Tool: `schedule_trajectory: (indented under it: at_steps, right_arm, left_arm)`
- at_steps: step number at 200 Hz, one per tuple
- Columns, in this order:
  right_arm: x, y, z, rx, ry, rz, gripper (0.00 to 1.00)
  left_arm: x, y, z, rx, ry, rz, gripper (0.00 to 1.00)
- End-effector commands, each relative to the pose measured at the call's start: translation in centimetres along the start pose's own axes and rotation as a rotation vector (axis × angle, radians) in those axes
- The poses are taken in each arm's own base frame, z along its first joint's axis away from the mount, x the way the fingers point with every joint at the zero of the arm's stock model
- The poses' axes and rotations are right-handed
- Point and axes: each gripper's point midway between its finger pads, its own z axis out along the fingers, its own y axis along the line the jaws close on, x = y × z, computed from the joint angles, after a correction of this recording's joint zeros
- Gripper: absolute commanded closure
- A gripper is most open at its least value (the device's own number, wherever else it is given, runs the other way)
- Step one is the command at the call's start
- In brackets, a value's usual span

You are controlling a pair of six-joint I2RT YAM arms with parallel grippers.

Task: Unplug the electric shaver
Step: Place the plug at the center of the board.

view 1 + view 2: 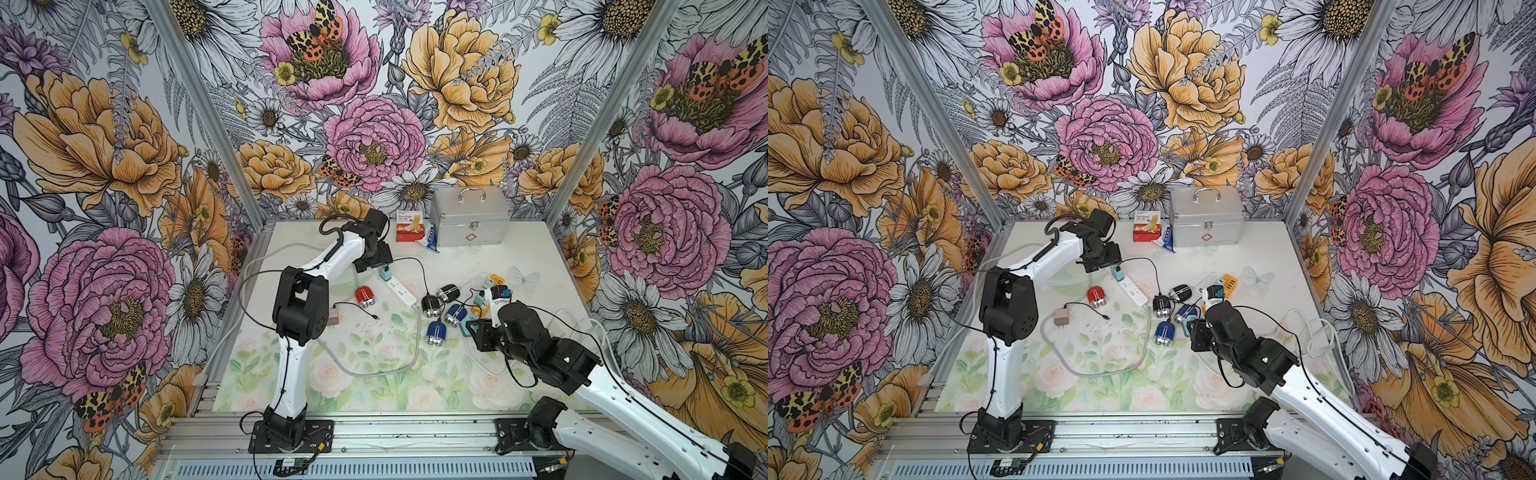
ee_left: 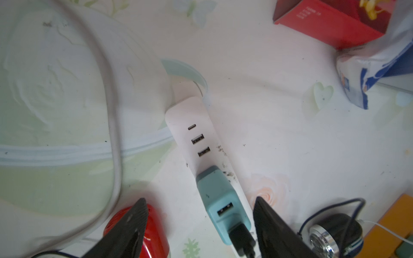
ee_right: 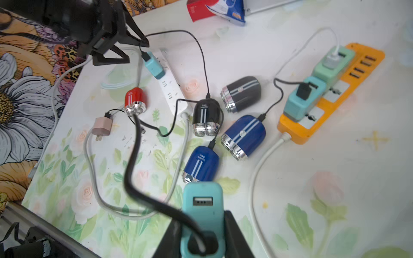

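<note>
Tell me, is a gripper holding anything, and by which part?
The right gripper pinches a teal USB charger by its two sides, near its cable end. The left gripper is open, holding nothing.

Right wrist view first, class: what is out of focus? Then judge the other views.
Right wrist view: the near teal adapter and black cable blur, blue shaver sharp. Left wrist view: red shaver soft, power strip crisp. In both top views, frame posts splay outward.
</note>
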Motion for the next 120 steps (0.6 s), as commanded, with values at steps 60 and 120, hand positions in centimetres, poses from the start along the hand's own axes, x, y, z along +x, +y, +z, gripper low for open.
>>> schedule_trajectory:
  at_steps: [60,120]
  right_arm:
    - [7.3,-4.8,3.2,0.17,0.189,0.199,0.94]
    - [8.5,-5.2,4.5,0.227,0.273,0.179,0.7]
  left_arm:
    - [4.8,-1.4,-5.5,-0.016,-0.058,0.251,0.24]
    - [10.9,-3.0,-6.4,0.055,0.03,0.391,0.24]
